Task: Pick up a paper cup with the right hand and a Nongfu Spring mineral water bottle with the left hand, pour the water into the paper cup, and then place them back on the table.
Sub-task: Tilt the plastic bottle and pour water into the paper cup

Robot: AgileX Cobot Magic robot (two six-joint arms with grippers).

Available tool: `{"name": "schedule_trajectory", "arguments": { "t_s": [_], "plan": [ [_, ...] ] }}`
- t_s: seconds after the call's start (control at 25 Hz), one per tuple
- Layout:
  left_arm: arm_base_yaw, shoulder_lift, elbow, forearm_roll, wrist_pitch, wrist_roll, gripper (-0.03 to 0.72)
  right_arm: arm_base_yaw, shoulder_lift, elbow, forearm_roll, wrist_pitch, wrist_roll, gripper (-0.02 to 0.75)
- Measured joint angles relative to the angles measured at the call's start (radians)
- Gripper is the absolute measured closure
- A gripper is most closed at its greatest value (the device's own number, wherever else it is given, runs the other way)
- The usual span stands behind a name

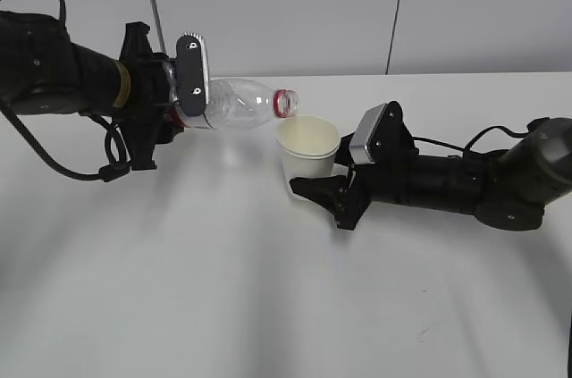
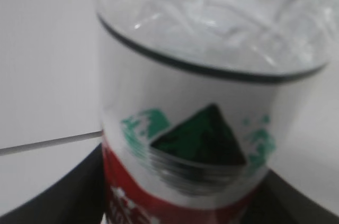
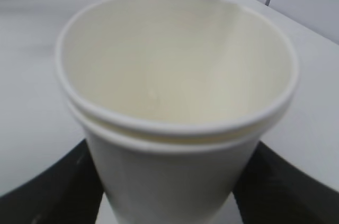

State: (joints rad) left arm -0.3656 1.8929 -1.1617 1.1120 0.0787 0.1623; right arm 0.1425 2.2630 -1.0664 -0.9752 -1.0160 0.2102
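My left gripper [image 1: 174,123] is shut on the Nongfu Spring bottle [image 1: 237,105], which lies almost level in the air with its open red-ringed mouth [image 1: 286,103] just above the left rim of the paper cup [image 1: 308,150]. In the left wrist view the red-and-white label with a green mark [image 2: 196,139] fills the frame between the dark fingers [image 2: 63,192]. My right gripper [image 1: 308,189] is shut on the cup, upright, just above the table [image 1: 223,289]. The right wrist view shows two nested rims [image 3: 175,128]; the cup's inside looks dry. No water shows.
A grey wall with vertical seams [image 1: 393,12] stands behind the white table's far edge. The right arm's body [image 1: 465,183] lies low across the table's right side, and the left arm's cable [image 1: 63,168] loops down at the left.
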Motion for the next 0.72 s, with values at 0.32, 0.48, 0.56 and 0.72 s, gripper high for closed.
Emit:
{"name": "schedule_trajectory", "arguments": {
  "t_s": [0.32, 0.48, 0.56, 0.72],
  "plan": [
    [-0.022, 0.0, -0.001, 0.049, 0.019, 0.0, 0.27, 0.0, 0.0, 0.0, -0.029, 0.0, 0.0, 0.229],
    [-0.022, 0.0, -0.001, 0.07, 0.038, 0.0, 0.272, 0.0, 0.0, 0.0, -0.051, 0.007, 0.002, 0.229],
    [-0.022, 0.0, -0.001, 0.079, 0.041, 0.0, 0.272, 0.0, 0.0, -0.005, -0.062, 0.026, 0.008, 0.229],
    [-0.022, 0.0, -0.001, 0.086, 0.049, 0.0, 0.272, 0.0, 0.0, -0.007, -0.076, 0.039, 0.015, 0.229]
  ]
}}
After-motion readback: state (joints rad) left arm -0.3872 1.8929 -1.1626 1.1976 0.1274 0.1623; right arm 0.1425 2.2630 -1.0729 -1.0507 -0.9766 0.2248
